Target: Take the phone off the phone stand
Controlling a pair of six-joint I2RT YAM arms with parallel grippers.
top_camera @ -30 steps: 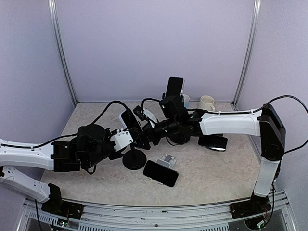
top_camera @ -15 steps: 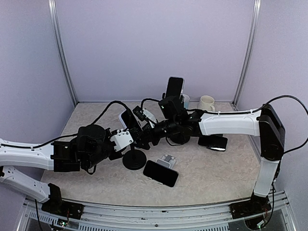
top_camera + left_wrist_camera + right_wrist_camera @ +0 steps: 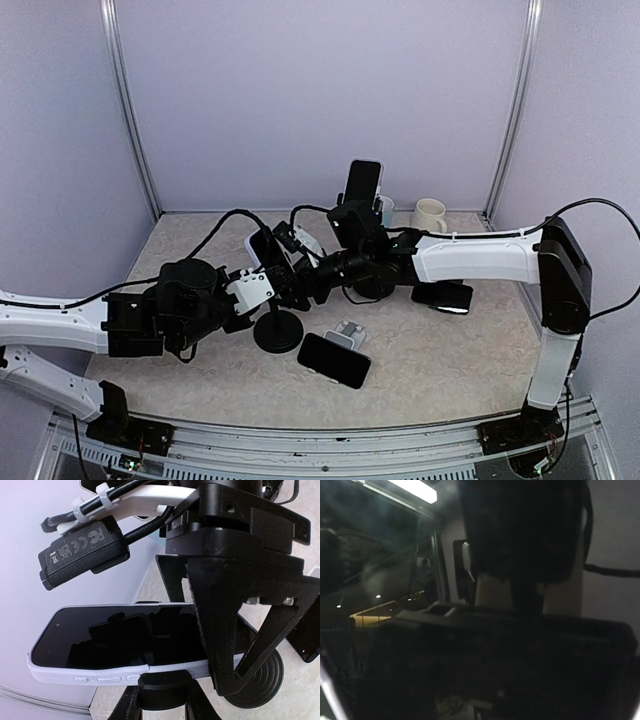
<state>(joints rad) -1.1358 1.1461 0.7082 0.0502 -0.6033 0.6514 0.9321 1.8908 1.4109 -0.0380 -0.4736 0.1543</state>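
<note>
The phone (image 3: 263, 246), black-screened in a white case, sits on a black stand with a round base (image 3: 278, 331). In the left wrist view the phone (image 3: 115, 640) lies across the frame, and my left gripper (image 3: 165, 652) is shut on the stand's black clamp, which presses against the case edge. My right gripper (image 3: 297, 278) reaches in from the right. Its black fingers (image 3: 212, 630) cross the phone and are wide apart at the stand's holder above the base (image 3: 257, 680). The right wrist view is dark, and only a reflecting screen (image 3: 370, 580) shows.
A second phone stands on a tall stand (image 3: 363, 185) at the back. A black phone (image 3: 334, 361) leans on a small white stand (image 3: 349, 332) in front. Another phone (image 3: 442, 295) lies flat at the right. Two mugs (image 3: 430, 213) stand by the back wall.
Both grippers and the phone between them have hardly moved. The stand's base has stayed in place.
</note>
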